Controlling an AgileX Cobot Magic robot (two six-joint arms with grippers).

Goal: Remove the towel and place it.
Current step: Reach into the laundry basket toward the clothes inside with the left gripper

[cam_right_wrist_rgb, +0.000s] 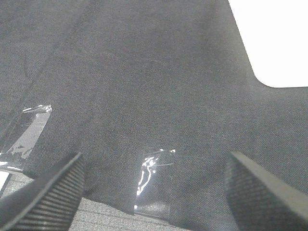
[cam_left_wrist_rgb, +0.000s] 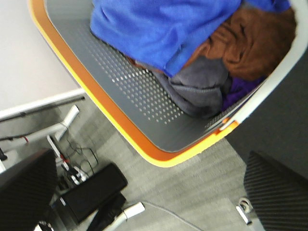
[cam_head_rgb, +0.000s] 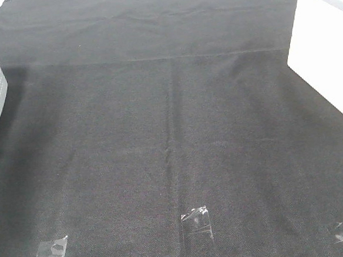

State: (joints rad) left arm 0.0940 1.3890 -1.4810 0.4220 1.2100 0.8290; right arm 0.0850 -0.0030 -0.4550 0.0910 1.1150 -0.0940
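Plainly, the towel is not on the desk yet. It lies bunched in the basket, on top of a brown cloth and a grey cloth.

The left gripper hangs above the basket's orange rim with its jaws spread wide and nothing between them. The right gripper is likewise released and empty, low over the black cloth near a strip of tape.

The main risk is a pinch that goes too deep. The blue folds press against the brown and grey fabric, so a deep grasp could lift more than one piece. A shallow pinch on a loose fold may slip as the weight comes on.

The basket stands at the left edge of the desk, with floor showing beside it in the left wrist view. If the towel drags over the rim, it could shift or tip the basket. A large towel may also trail and land crumpled, or rumple the black cloth.
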